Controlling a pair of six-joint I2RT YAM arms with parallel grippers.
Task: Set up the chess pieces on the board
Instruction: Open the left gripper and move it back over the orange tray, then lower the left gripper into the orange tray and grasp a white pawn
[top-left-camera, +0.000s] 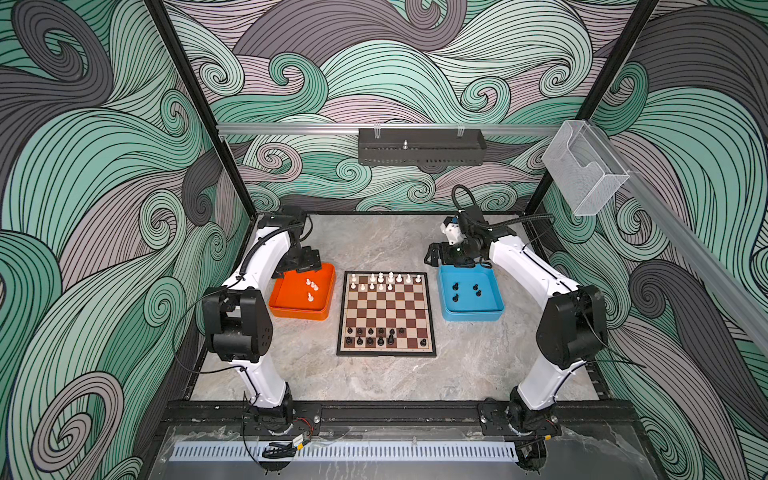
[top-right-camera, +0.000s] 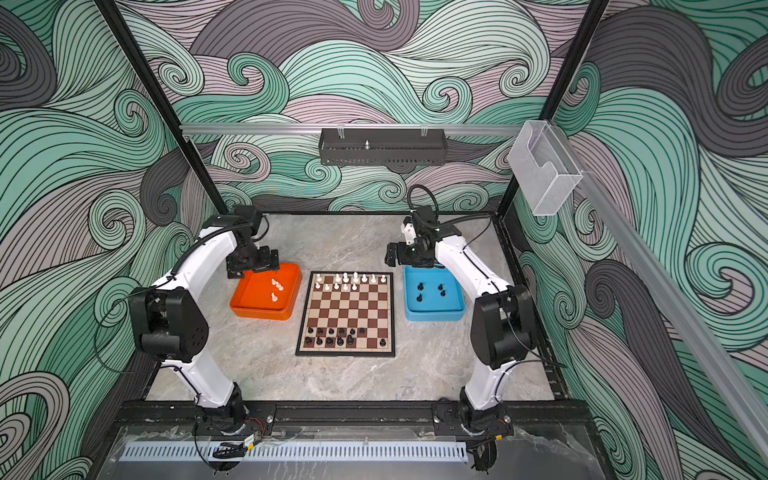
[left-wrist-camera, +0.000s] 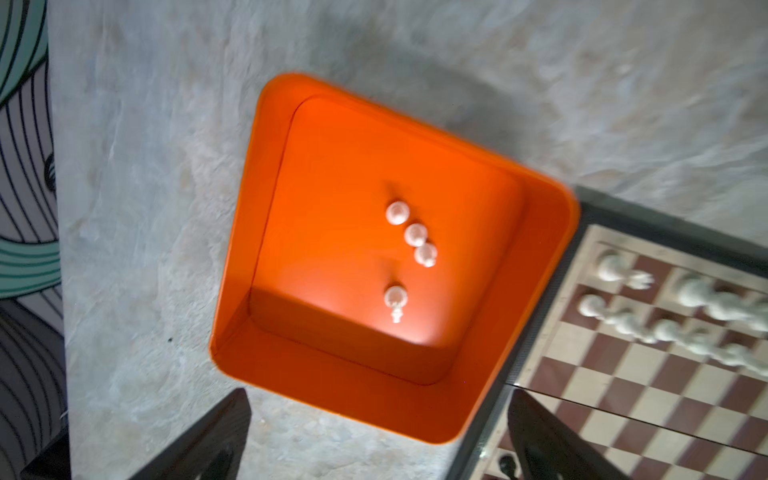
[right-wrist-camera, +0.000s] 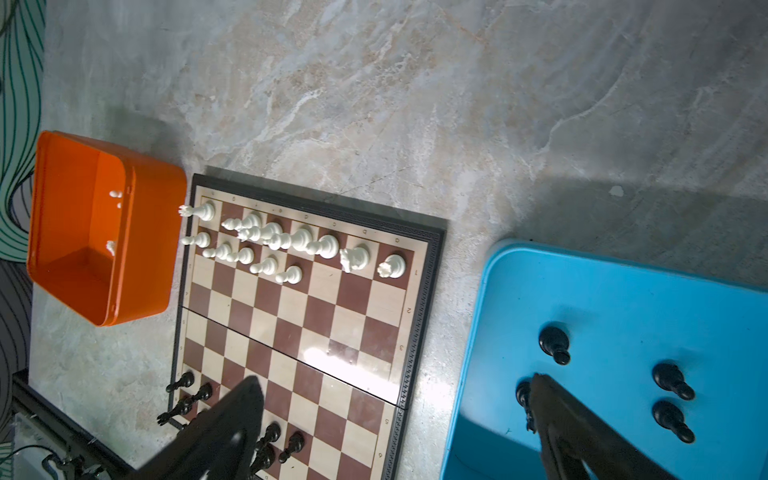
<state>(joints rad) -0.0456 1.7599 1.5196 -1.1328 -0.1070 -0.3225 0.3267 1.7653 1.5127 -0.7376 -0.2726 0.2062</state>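
Note:
The board (top-left-camera: 386, 309) lies mid-table in both top views. White chess pieces (top-left-camera: 386, 282) fill part of its two far rows, and black ones (top-left-camera: 380, 336) part of its two near rows. Several white pieces (left-wrist-camera: 415, 235) stand in the orange tray (top-left-camera: 299, 313) left of the board. Several black pieces (right-wrist-camera: 555, 345) stand in the blue tray (top-left-camera: 473, 313) on its right. My left gripper (top-left-camera: 301, 270) hangs open and empty over the orange tray's far edge; in the left wrist view this gripper (left-wrist-camera: 380, 432) holds nothing. My right gripper (top-left-camera: 432, 255) is open and empty above the blue tray's far left corner, and is also seen in the right wrist view (right-wrist-camera: 395, 419).
Both trays sit close against the board's sides on the grey marbled table (top-left-camera: 374, 382). A black frame rail (top-left-camera: 399, 411) runs along the front edge. Patterned walls enclose the back and sides.

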